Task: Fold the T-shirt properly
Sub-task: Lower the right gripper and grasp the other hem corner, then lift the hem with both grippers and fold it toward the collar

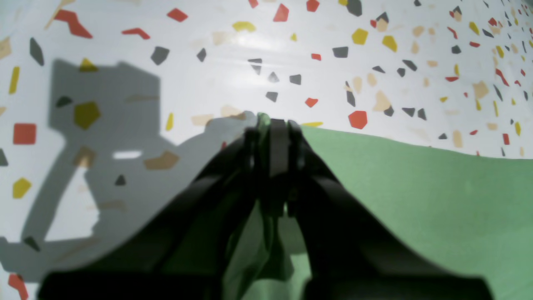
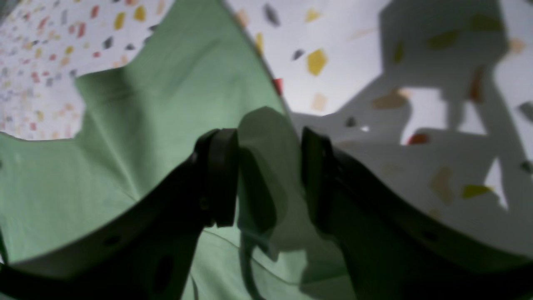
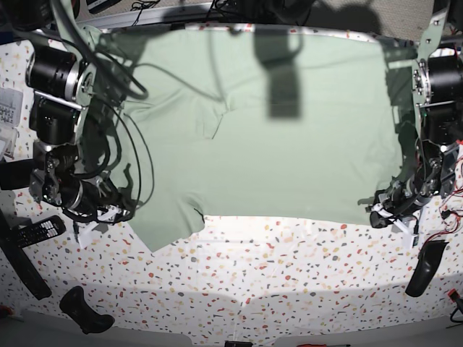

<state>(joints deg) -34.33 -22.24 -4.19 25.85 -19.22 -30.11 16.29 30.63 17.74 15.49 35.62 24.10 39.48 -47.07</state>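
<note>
The pale green T-shirt point(image 3: 275, 144) lies spread flat over the far half of the speckled table point(image 3: 289, 275). In the base view my left gripper point(image 3: 383, 212) sits at the shirt's near right corner. The left wrist view shows this left gripper point(image 1: 272, 125) shut on a pinch of the T-shirt point(image 1: 416, 187) edge. My right gripper point(image 3: 119, 210) is at the shirt's near left part. In the right wrist view the right gripper point(image 2: 268, 175) has its jaws apart, with the edge of the T-shirt point(image 2: 166, 104) lying flat below them.
A remote control point(image 3: 40, 233) and a black handle-like object point(image 3: 87, 311) lie at the near left. Another black object point(image 3: 423, 267) lies at the near right. Cables point(image 3: 123, 144) hang from the arm on the base view's left over the shirt's edge.
</note>
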